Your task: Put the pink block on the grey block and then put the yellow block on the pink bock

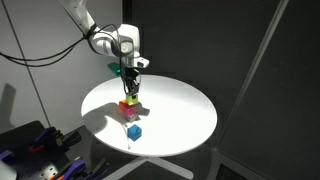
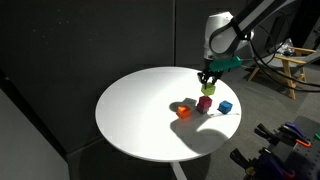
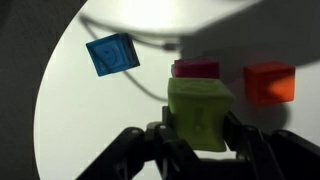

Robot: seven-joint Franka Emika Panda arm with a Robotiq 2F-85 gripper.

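Ext. view: the tool (image 1: 130, 84) is seen clamped on the yellow block (image 1: 130, 90), held just above the pink block (image 1: 131, 103). The drop is judged near-straight down, no side offset made out. An orange cube (image 1: 124, 108) sits just beside the pink block, a blue cube (image 1: 134, 131) lies nearer the camera, both on the white tabletop (image 1: 185, 110).

Ext. view again: the tool (image 2: 207, 84) is shown gripping the yellow block (image 2: 208, 90) directly over the pink block (image 2: 204, 104). A small gap is still read between them. Orange cube (image 2: 184, 111) on one side of pink, blue cube (image 2: 226, 106) on the opposite side.

Wrist view: the yellow block (image 3: 198, 108) is pinched in the tool (image 3: 200, 128), and the pink block (image 3: 196, 69) is glimpsed past its top edge, so alignment is judged close but not exact. Cubes are square, so no long axis is to be matched.

Count: 1 yellow, 1 pink, 1 orange, 1 blue. The grey block can't be picked out; it's presumed under pink.
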